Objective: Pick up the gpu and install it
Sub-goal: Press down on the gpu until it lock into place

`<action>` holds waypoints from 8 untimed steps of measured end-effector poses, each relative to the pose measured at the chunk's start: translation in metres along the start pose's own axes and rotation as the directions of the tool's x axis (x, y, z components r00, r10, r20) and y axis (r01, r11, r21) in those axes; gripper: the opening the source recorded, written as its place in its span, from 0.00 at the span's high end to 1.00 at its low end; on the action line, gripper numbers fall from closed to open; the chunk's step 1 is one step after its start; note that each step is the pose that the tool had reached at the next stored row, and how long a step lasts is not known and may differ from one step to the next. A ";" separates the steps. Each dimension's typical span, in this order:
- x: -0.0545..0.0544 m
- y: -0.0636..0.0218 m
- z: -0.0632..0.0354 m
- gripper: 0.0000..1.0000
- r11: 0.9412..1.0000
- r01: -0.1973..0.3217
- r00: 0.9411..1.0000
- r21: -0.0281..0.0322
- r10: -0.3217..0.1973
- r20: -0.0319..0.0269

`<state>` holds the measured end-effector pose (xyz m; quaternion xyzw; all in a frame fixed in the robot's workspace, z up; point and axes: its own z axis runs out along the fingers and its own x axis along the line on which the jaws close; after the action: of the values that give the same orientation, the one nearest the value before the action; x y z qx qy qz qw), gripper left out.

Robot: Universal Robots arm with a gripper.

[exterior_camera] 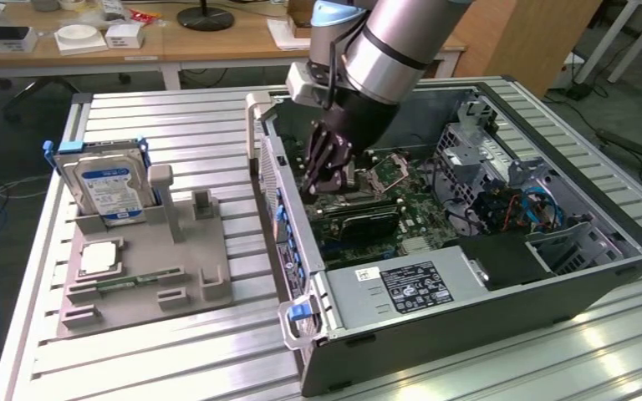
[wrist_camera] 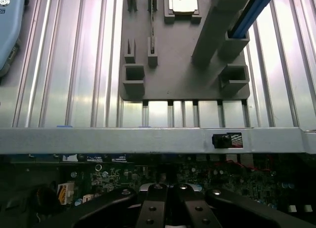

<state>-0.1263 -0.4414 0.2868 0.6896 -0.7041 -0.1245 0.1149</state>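
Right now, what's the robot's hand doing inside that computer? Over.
Hand shut, down inside open grey computer case. Green card with black cooler standing in case, just beneath hand. Nothing in the way.

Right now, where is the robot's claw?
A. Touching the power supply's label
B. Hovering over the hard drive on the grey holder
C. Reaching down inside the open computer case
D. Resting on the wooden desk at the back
C: in the exterior view the gripper reaches down inside the open computer case, over the green motherboard, well away from the hard drive on the grey holder.

Silver arm point(exterior_camera: 394, 46) — black gripper point(exterior_camera: 323, 171), seemingly screw-studded.
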 end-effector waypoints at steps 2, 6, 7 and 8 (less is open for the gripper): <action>0.001 0.0003 0.0001 0.90 1.000 0.000 1.000 0.000 0.000 0.000; 0.003 0.0006 0.0002 0.90 1.000 0.000 1.000 0.000 0.000 0.000; 0.003 0.0006 0.0002 0.90 1.000 0.000 1.000 0.000 0.000 0.000; 0.003 0.0007 0.0002 0.90 1.000 0.000 1.000 0.000 0.000 0.000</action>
<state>-0.1271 -0.4445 0.2868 0.6896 -0.7041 -0.1245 0.1149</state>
